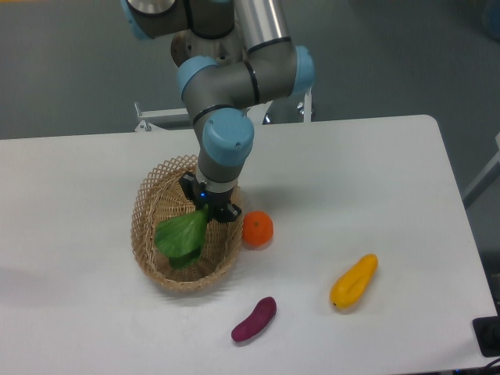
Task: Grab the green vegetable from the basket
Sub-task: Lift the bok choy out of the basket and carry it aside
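One hand (209, 205) clamped on green vegetable (183, 236) stalk; leaves hang below-left, over basket (150, 195).

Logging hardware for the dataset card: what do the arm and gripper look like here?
The arm has silver-grey metal tube links and darker grey joint housings with light blue plastic end caps; one round blue cap faces the camera at the wrist. The gripper is small, black and blocky, with a tiny blue light on its body. No loose cables or readable markings show.
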